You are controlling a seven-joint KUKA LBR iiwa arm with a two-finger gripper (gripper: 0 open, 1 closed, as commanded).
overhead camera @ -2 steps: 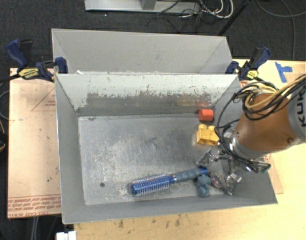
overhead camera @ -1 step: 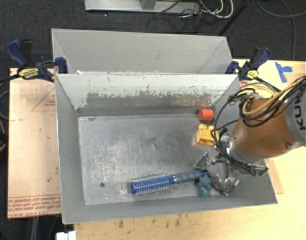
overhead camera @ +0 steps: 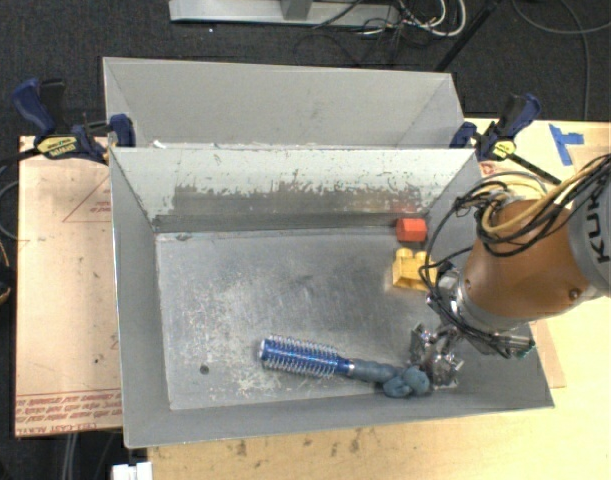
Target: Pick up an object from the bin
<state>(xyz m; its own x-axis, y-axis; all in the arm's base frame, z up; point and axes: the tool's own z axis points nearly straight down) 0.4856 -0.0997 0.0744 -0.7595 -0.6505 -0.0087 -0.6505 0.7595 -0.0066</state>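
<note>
My gripper is low in the bin's front right corner, its metal fingers pointing down just above the handle end of a blue hairbrush. The brush lies along the bin's front edge, bristle head to the left and a knobbly blue-grey handle end to the right. A yellow block rests against the right wall, partly behind the arm's cables. Behind it, at the foot of the back wall, sits a small orange block. The fingers stand close together, and nothing shows between them.
The arm with its orange-brown cover and black cables comes in over the bin's right wall. The sloped right wall and front wall close in around the gripper. Bare bin floor stretches to the left and middle.
</note>
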